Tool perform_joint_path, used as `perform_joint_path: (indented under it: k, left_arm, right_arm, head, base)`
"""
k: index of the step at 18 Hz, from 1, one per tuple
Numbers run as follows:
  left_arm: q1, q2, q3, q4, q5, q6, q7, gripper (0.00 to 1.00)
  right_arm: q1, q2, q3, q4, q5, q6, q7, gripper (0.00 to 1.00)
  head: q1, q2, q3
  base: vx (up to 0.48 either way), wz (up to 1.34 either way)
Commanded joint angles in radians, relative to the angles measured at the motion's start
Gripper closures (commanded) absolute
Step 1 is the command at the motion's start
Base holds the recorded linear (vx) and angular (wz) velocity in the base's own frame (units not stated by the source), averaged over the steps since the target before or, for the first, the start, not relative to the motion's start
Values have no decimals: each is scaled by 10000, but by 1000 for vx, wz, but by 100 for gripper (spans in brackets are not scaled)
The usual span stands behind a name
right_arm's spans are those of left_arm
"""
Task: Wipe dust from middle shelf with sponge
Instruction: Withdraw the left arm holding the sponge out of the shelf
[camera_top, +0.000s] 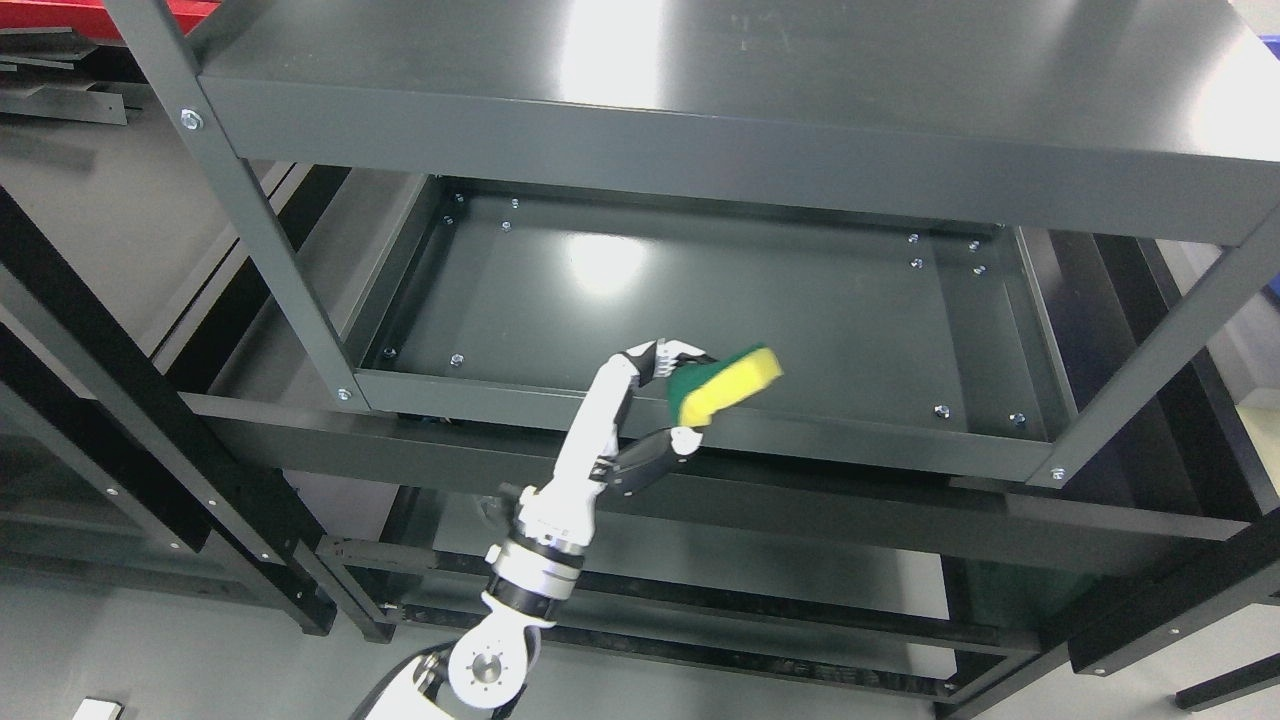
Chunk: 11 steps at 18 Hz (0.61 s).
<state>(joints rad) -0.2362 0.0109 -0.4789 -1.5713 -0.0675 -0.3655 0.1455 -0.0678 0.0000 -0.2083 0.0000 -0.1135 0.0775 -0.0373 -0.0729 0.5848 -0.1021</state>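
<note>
Wiping looks barely begun or mid-stroke, judging from how things lie: the left robot hand, white-jointed with dark fingers, comes up from the bottom edge left of the middle and pinches a yellow rectangular sponge with a green scouring layer between its upper fingers and thumb. The sponge is tilted, its yellow end pointing up and to the right, and sits at the front lip of the dark grey metal middle shelf, over the near edge of the tray-like panel; whether it actually presses on the surface cannot be told from this angle. No dust or wiped track shows on the glossy panel, which only reflects a ceiling light, so how much has been cleaned cannot be read; most of the panel, toward the back and both sides, lies beyond the sponge. Overhead, the dark grey top shelf overhangs and limits how high the arm may rise, while the slanted grey front-left upright post and its front-right counterpart bound the sideways sweep. Raised rims and small bolt heads near the corners could snag the sponge. A lower shelf sits beneath. The right arm is nowhere in view.
</note>
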Motion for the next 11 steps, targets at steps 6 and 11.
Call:
perform_joint_path:
  k: [6,11]
  left_arm:
    - [1411,66,4636,-1391,798,219,-43,100]
    - [1426,66,4605,-1392,844,219,-59,100]
  right_arm:
    - [3,-175,12,-174,0,-8,5,0]
    - [3,-175,-3,-174,0,-8,5,0]
  head:
    - [0,0,0]
    - [0,0,0]
  base:
    - [0,0]
    - [0,0]
